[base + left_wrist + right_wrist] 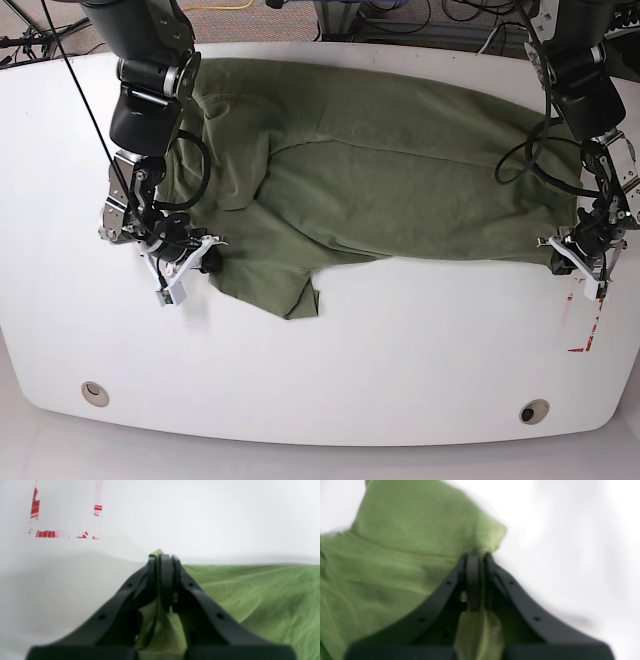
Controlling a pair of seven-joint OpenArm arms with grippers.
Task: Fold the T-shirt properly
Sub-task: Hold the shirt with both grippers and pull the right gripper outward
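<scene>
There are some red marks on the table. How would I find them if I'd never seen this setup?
Start from the big white table with the T-shirt spread over it. Follow the shirt's edge to the left gripper pinching it; the red marks lie just beyond, thin broken lines, the table's only red.

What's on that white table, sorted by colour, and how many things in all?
Green: 1, the T-shirt, spread out with one sleeve folded over
Black: 2, the left tool and right tool, each pinching an edge of the shirt
Red: 1 group, tape marks near the table edge
Total: 4
</scene>
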